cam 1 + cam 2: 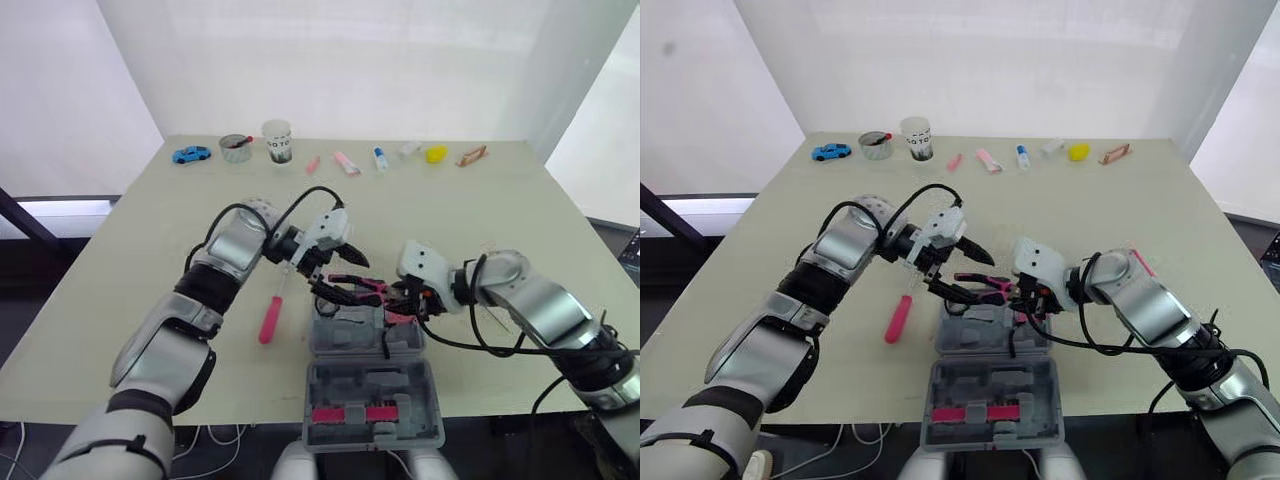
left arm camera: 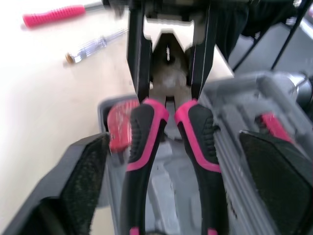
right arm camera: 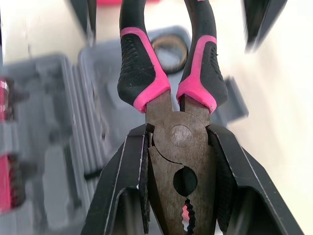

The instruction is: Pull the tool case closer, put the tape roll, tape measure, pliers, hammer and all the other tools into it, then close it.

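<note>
The grey tool case (image 1: 372,392) lies open at the table's front edge, with pink tools in its near half. Above its far half hang the pink-and-black pliers (image 1: 362,288). My right gripper (image 1: 402,300) is shut on their metal head (image 3: 179,147). My left gripper (image 1: 344,277) is open, with its pads (image 2: 83,186) on either side of the pliers' handles (image 2: 146,137), apart from them. A dark tape roll (image 3: 171,46) lies in the case below the pliers. A pink-handled screwdriver (image 1: 271,318) lies on the table left of the case, and a clear-handled one (image 2: 93,49) lies near it.
Along the table's far edge stand a blue toy car (image 1: 191,154), a round grey container (image 1: 236,147), a white cup (image 1: 277,141), several small pink and white items, and a yellow object (image 1: 436,154). Bare table stretches between that row and the case.
</note>
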Available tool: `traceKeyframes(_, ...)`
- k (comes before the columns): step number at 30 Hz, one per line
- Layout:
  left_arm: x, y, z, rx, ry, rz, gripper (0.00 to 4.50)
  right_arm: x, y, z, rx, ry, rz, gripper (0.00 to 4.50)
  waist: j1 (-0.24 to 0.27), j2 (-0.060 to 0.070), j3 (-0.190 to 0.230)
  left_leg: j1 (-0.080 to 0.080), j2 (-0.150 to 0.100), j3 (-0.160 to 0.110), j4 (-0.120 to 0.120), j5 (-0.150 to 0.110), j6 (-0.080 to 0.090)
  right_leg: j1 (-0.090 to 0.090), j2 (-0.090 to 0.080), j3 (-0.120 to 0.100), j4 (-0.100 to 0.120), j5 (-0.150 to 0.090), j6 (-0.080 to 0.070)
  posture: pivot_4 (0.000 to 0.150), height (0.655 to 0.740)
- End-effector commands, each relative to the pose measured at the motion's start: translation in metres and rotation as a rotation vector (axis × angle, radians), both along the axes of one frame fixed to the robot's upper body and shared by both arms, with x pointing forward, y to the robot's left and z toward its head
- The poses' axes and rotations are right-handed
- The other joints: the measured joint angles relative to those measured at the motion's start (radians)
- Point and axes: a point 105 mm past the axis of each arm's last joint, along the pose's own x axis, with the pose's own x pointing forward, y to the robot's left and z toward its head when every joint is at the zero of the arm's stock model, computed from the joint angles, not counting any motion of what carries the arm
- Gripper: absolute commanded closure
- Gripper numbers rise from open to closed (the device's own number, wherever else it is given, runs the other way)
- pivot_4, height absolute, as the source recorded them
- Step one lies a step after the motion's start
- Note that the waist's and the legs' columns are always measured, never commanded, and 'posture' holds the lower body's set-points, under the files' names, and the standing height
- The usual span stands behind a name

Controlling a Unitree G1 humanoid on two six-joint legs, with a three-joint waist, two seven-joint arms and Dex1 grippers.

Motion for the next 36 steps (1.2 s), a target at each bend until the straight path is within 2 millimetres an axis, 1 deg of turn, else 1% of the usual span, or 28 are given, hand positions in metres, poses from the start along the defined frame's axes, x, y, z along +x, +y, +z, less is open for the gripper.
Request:
traceKeyframes(1,-0.008,0.016,0.015,-0.063,-0.016,-0.031,0.03,-0.006,0.007,0.013,0.035,-0.067,0.054,3.51,-0.002,0.0,0.0,0.0,0.0,0.0,0.0,0.0,0.0,0.0,0.0,0.0,0.0,0.0,0.0,0.15,0.74)
traceKeyframes(3,-0.015,0.033,0.019,-0.114,-0.005,-0.007,0.03,-0.009,0.008,0.008,0.019,-0.079,0.073,3.51,-0.006,0.0,0.0,0.0,0.001,0.0,0.0,0.0,0.0,-0.001,0.001,0.0,0.001,0.0,0.0,0.15,0.74)
traceKeyframes(4,-0.02,0.045,0.018,-0.122,0.002,0.018,0.03,-0.009,0.009,0.004,0.004,-0.084,0.077,3.51,-0.007,0.0,0.0,0.001,0.001,0.0,0.0,0.0,0.0,-0.001,0.001,0.001,0.001,0.0,0.0,0.15,0.74)
traceKeyframes(7,-0.036,0.074,0.013,-0.102,0.026,0.07,0.03,-0.01,0.011,-0.005,-0.023,-0.088,0.091,3.51,-0.014,0.0,0.0,0.001,0.001,0.0,0.0,0.0,0.0,-0.001,0.001,0.001,0.002,0.0,0.0,0.15,0.74)
traceKeyframes(9,-0.046,0.086,0.012,-0.093,0.04,0.09,0.03,-0.01,0.013,-0.009,-0.035,-0.088,0.104,3.51,-0.014,0.0,0.0,0.001,0.001,0.001,0.0,0.0,0.0,-0.001,0.001,0.001,0.002,0.0,0.0,0.15,0.74)
traceKeyframes(12,-0.057,0.096,0.015,-0.11,0.036,0.102,0.03,-0.011,0.016,-0.013,-0.05,-0.083,0.126,3.51,0.001,0.0,0.0,0.001,0.001,0.002,0.001,0.0,0.0,-0.001,0.0,0.001,0.002,0.0,0.0,0.15,0.74)
traceKeyframes(15,-0.073,0.106,0.021,-0.157,0.029,0.1,0.03,-0.014,0.018,-0.021,-0.095,-0.07,0.166,3.51,0.004,0.001,0.0,0.001,0.001,0.002,0.002,0.0,0.0,-0.001,0.0,0.001,0.003,0.0,0.0,0.15,0.74)
traceKeyframes(19,-0.085,0.115,0.028,-0.204,0.007,0.116,0.03,-0.013,0.019,-0.029,-0.147,-0.081,0.203,3.51,0.005,0.001,0.0,0.001,0.002,0.003,0.003,0.0,0.0,-0.001,0.0,0.001,0.005,0.0,0.0,0.15,0.74)
traceKeyframes(23,-0.089,0.125,0.025,-0.173,0.008,0.16,0.03,-0.007,0.022,-0.033,-0.172,-0.09,0.218,3.51,0.003,0.001,0.0,0.002,0.001,0.002,0.004,0.0,0.0,-0.001,0.0,0.001,0.007,0.0,0.0,0.15,0.74)
traceKeyframes(26,-0.09,0.126,0.027,-0.189,0.014,0.174,0.03,-0.005,0.024,-0.038,-0.208,-0.099,0.24,3.51,0.003,0.001,0.0,0.003,0.001,0.003,0.004,0.0,0.0,-0.001,0.0,0.002,0.009,0.0,-0.001,0.15,0.74)
traceKeyframes(31,-0.089,0.125,0.029,-0.187,0.0,0.178,0.03,0.003,0.035,-0.045,-0.226,-0.129,0.25,3.51,0.002,0.001,0.0,0.003,0.001,0.003,0.005,0.0,0.0,-0.001,0.001,0.002,0.011,0.0,-0.001,0.15,0.74)
traceKeyframes(36,-0.089,0.125,0.028,-0.187,0.0,0.181,0.03,0.003,0.038,-0.052,-0.23,-0.129,0.263,3.51,0.002,0.001,0.0,0.003,0.001,0.003,0.006,0.0,0.0,-0.001,0.001,0.002,0.011,0.0,-0.001,0.15,0.74)
